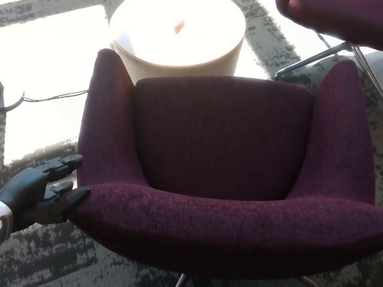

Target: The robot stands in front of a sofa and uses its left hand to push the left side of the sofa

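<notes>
- Left robot hand [42,192]: black, thick-fingered, entering from the lower left edge of the view. Fingers spread apart and holding nothing; fingertips [76,194] point at the sofa's left side and sit at or against the corner where armrest and front edge meet. Actual contact cannot be confirmed.
- Right robot hand: not visible.
- Sofa [227,179]: a single-seat, tub-shaped piece in dark purple woven fabric with a fine nap. Rounded front lip, curved armrests rising on both sides, flat seat panel set between them. It fills the centre and right of the view, directly before the robot. Its right side and lower edge are cut off by the frame; only a trace of its legs shows at the bottom.
- Round table [179,36]: cream, drum-shaped, just behind the sofa; its top is overexposed.
- Carpet [48,257]: grey, mottled pattern, partly washed out by sunlight.
- Cable [54,97]: thin, lying on the bright floor at left.
- Second chair [335,18]: purple, metal-legged, cropped at top right.
</notes>
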You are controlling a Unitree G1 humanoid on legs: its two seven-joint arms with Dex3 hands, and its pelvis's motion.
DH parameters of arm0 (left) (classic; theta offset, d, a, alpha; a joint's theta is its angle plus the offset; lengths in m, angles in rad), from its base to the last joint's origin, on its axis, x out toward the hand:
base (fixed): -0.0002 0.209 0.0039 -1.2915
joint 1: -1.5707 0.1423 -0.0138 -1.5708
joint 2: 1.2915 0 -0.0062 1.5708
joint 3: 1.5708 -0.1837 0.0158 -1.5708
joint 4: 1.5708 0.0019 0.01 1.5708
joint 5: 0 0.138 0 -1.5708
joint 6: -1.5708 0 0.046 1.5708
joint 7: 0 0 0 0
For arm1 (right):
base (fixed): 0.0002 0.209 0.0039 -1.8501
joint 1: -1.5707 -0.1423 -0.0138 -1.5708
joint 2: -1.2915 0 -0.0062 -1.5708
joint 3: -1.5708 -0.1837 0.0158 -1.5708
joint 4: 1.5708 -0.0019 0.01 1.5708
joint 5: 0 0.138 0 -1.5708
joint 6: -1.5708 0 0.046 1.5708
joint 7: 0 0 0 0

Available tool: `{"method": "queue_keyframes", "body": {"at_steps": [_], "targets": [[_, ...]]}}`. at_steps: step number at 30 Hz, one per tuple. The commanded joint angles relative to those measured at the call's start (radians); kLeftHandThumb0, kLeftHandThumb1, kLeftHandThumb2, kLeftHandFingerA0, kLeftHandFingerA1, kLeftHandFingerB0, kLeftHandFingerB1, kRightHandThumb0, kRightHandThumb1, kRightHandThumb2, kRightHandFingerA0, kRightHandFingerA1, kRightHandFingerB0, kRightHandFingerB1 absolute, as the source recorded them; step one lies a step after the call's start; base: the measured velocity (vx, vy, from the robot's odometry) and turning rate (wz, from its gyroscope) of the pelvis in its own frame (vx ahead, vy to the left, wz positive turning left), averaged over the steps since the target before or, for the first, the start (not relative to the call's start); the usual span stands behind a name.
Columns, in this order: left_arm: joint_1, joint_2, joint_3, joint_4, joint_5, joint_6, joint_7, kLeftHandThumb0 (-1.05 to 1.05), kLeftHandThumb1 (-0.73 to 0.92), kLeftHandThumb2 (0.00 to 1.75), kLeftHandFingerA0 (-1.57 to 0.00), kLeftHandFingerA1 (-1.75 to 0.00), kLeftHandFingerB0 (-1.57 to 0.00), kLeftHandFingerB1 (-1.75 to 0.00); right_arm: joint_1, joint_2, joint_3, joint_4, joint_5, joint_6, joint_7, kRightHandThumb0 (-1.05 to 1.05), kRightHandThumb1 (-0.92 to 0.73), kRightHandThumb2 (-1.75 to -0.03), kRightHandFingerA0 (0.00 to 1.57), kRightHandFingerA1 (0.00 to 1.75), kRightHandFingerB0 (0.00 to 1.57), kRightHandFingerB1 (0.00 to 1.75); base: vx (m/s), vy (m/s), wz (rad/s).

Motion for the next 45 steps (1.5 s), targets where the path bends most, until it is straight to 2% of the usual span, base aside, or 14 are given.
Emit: {"method": "queue_keyframes", "body": {"at_steps": [1,18,21,27,28,29,34,35,39,41,42,43,44,45], "targets": [[0.001,0.016,0.004,0.013,0.000,0.033,-0.083,-0.83,0.45,0.55,0.00,0.00,0.00,0.00,0.003,-0.010,0.006,0.005,-0.003,-0.007,-0.012,-0.67,-0.88,-0.67,0.58,0.42,0.55,0.40,0.00,0.000,0.00],[0.018,-0.022,-0.032,-0.004,0.034,0.008,-0.074,-0.95,0.45,0.86,0.00,0.00,0.00,0.00,0.001,-0.007,-0.007,0.006,0.013,-0.009,0.010,-0.68,-0.88,-0.67,0.58,0.42,0.54,0.41,0.00,0.000,0.00],[0.024,-0.039,-0.052,-0.007,0.045,0.006,-0.062,-0.99,0.62,0.58,0.00,0.00,0.00,0.00,0.002,-0.008,-0.005,0.006,0.009,-0.016,0.002,-0.68,-0.87,-0.66,0.59,0.43,0.55,0.42,0.00,0.000,0.00],[0.060,-0.083,-0.076,-0.074,0.037,0.019,-0.062,-0.93,0.49,0.86,0.00,0.00,0.00,0.00,-0.003,-0.011,0.006,0.006,-0.009,-0.008,-0.019,-0.68,-0.89,-0.67,0.59,0.42,0.53,0.40,0.00,0.000,0.00],[0.071,-0.095,-0.073,-0.086,0.023,0.008,-0.083,-0.89,0.65,0.60,0.00,0.00,0.00,0.00,-0.004,-0.009,0.005,0.005,-0.006,-0.006,-0.017,-0.70,-0.72,-1.00,0.49,0.54,0.48,0.53,0.00,0.000,0.00],[0.079,-0.111,-0.080,-0.100,0.020,0.014,-0.095,-0.93,0.67,0.61,0.00,0.00,0.00,0.00,-0.004,-0.008,0.004,0.005,-0.003,-0.006,-0.017,-0.67,-0.88,-0.67,0.60,0.42,0.55,0.41,0.00,0.000,0.00],[0.124,-0.147,-0.159,-0.180,0.077,-0.013,-0.054,-0.97,0.80,0.67,0.00,0.00,0.00,0.00,-0.005,-0.008,0.011,0.005,-0.007,-0.017,-0.026,-0.67,-0.88,-0.67,0.59,0.43,0.55,0.41,0.00,0.000,0.05],[0.135,-0.162,-0.178,-0.206,0.080,0.004,-0.053,-1.04,0.72,1.13,0.00,-0.08,0.00,0.00,-0.005,-0.007,0.007,0.005,-0.001,-0.019,-0.020,-0.68,-0.88,-0.67,0.61,0.44,0.55,0.41,0.00,0.000,0.00],[0.173,-0.189,-0.237,-0.299,0.096,0.063,-0.032,-1.05,0.78,1.17,0.00,-0.08,0.00,0.00,-0.010,-0.005,0.002,0.006,0.006,-0.020,-0.014,-0.68,-0.88,-0.66,0.63,0.44,0.58,0.42,0.00,0.004,0.04],[0.181,-0.193,-0.256,-0.309,0.100,0.054,-0.036,-1.05,0.80,1.18,0.00,-0.08,0.00,0.00,-0.010,-0.008,0.006,0.008,-0.002,-0.019,-0.023,-0.69,-0.88,-0.66,0.63,0.43,0.58,0.42,-0.02,0.026,0.07],[0.184,-0.195,-0.266,-0.312,0.102,0.049,-0.038,-0.97,0.92,0.70,0.00,0.00,0.00,0.00,-0.009,-0.009,0.008,0.008,-0.006,-0.016,-0.028,-0.69,-0.89,-0.67,0.63,0.43,0.57,0.41,0.00,0.000,0.00],[0.187,-0.195,-0.277,-0.316,0.105,0.047,-0.035,-0.97,0.92,0.70,0.00,0.00,0.00,0.00,-0.008,-0.009,0.012,0.007,-0.010,-0.013,-0.034,-0.69,-0.89,-0.67,0.63,0.43,0.57,0.41,0.00,0.000,0.00],[0.191,-0.193,-0.307,-0.333,0.128,0.046,-0.036,-1.05,0.86,1.24,0.00,-0.09,0.00,-0.02,-0.005,-0.010,0.011,0.006,-0.007,-0.017,-0.029,-0.69,-0.88,-0.67,0.63,0.43,0.57,0.41,0.00,0.000,0.00],[0.190,-0.202,-0.310,-0.334,0.114,0.077,-0.046,-1.05,0.87,1.24,0.00,-0.11,0.00,-0.04,-0.005,-0.008,0.009,0.006,-0.003,-0.016,-0.025,-0.70,-0.88,-0.67,0.62,0.43,0.56,0.41,0.00,0.000,0.00]]}}
